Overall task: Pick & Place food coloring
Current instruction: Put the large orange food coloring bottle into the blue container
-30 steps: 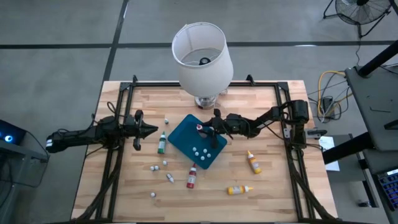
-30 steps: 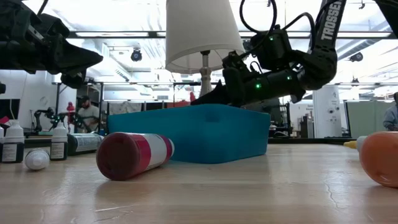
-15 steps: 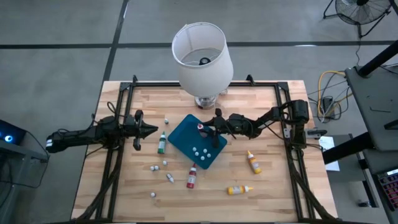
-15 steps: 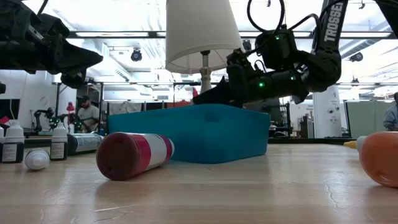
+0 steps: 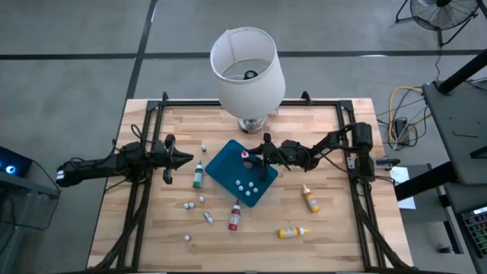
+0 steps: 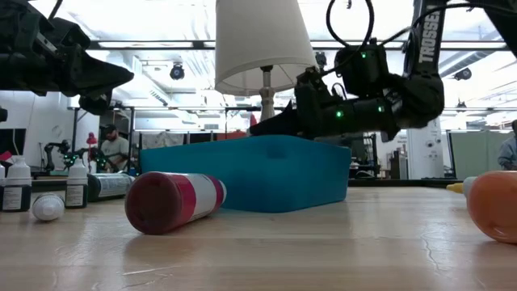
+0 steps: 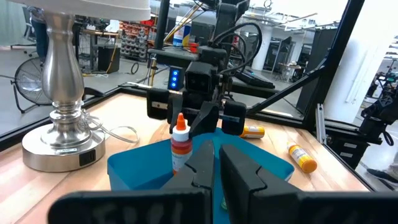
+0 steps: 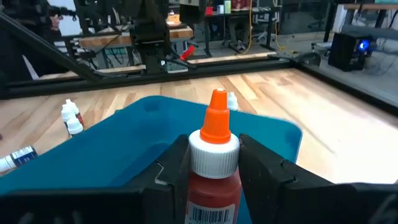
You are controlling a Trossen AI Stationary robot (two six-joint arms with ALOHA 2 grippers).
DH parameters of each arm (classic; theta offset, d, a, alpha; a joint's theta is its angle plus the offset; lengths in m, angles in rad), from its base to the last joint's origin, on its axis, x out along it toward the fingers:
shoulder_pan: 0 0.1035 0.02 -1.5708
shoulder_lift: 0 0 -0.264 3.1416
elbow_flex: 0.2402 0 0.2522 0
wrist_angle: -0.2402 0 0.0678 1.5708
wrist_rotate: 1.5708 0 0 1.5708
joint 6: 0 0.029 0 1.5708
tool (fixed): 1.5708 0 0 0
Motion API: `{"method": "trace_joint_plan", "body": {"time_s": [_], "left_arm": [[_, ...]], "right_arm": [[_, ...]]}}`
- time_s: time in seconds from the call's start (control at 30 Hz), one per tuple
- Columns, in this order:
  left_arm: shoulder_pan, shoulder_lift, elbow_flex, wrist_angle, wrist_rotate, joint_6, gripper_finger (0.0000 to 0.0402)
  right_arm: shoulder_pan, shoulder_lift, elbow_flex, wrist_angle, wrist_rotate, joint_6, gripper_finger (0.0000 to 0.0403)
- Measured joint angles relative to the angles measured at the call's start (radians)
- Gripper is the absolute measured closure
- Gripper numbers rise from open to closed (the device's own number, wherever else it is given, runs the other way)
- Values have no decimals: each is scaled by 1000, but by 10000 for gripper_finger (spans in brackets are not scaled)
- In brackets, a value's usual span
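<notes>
Right gripper [image 8: 214, 163] clamped an upright orange-tipped food coloring bottle [image 8: 213, 163] over the teal tray [image 5: 225, 170]. Left gripper [image 5: 186, 160] hovered shut, holding nothing, near a green bottle [image 5: 198, 176]

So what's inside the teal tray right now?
The high view shows several small white-capped items standing in the teal tray. The right gripper holds an orange-tipped red bottle upright over it. The low view's tray wall hides the contents.

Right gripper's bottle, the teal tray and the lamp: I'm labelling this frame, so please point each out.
Red bottle with the orange tip [image 8: 214, 168]: right wrist view, white collar.
Teal tray [image 5: 221, 164]: high view, bare floor.
Lamp [image 5: 247, 80]: high view, shade's outer side.
</notes>
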Motion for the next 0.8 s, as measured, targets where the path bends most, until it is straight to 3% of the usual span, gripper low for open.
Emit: {"method": "trace_joint_plan", "body": {"time_s": [0.27, 0.8], "left_arm": [[0, 0, 0, 0, 0, 0, 402], [0, 0, 0, 0, 0, 0, 402]], "right_arm": [[5, 24, 8, 16, 72, 0, 301], [0, 24, 6, 12, 70, 22, 291]]}}
